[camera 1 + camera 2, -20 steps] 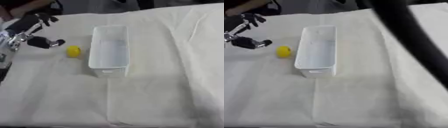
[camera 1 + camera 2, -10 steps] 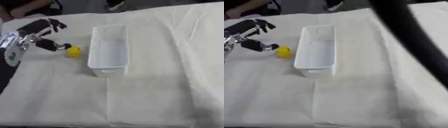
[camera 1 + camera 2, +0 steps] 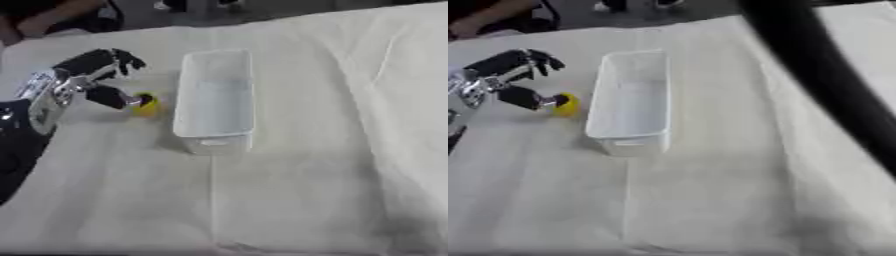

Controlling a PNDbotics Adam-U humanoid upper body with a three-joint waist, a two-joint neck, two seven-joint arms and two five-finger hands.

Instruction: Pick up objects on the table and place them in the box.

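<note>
Reaching in from the table's left edge, the left hand (image 3: 74,85) has travelled toward the small yellow ball (image 3: 146,105) since a second ago, when it hung a little higher, just to the left of the ball. Its thumb tip is now above the ball, not yet touching it, while the other fingers (image 3: 118,60) are spread and only slightly bent above and beyond the ball, not closed round it. The ball lies on the white tablecloth (image 3: 306,190), just beside the left long wall of the white plastic box (image 3: 214,95), near the box's middle. The box stands lengthwise in the far middle of the table, with nothing visible inside it. A dark arm (image 3: 824,75) crosses the right eye view diagonally; the right hand itself is out of sight
</note>
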